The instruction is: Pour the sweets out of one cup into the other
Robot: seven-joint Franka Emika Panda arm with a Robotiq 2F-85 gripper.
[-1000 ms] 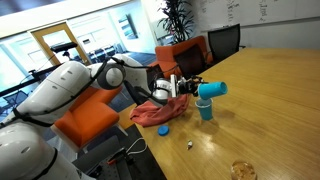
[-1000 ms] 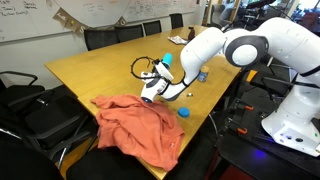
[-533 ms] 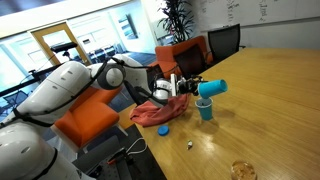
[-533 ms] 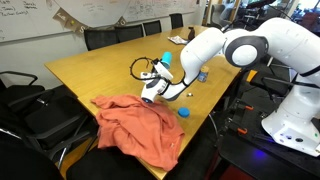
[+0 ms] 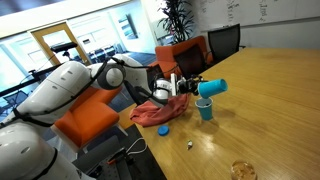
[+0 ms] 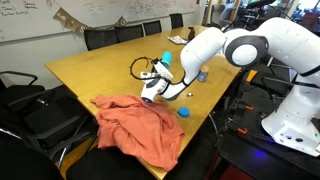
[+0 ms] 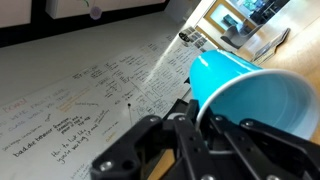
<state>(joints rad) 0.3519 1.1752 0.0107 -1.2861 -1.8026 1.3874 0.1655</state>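
My gripper [image 5: 193, 87] is shut on a blue cup [image 5: 212, 89] and holds it tipped on its side above a second blue cup [image 5: 205, 109], which stands upright on the wooden table [image 5: 265, 110]. The held cup's mouth points sideways, past the standing cup. In an exterior view the gripper [image 6: 160, 77] holds the blue cup [image 6: 167, 60] over the table, and the standing cup is hidden behind the arm. In the wrist view the held cup [image 7: 245, 95] fills the right side, clamped between the black fingers [image 7: 190, 125]. No sweets are visible.
An orange-red cloth [image 5: 158, 112] [image 6: 140, 122] lies on the table by the cups. A blue lid [image 5: 163, 128] [image 6: 183, 112] lies near the table edge. A small pale object [image 5: 189, 146] and a round jar [image 5: 243, 171] lie nearer the front. Chairs [image 5: 215, 42] surround the table.
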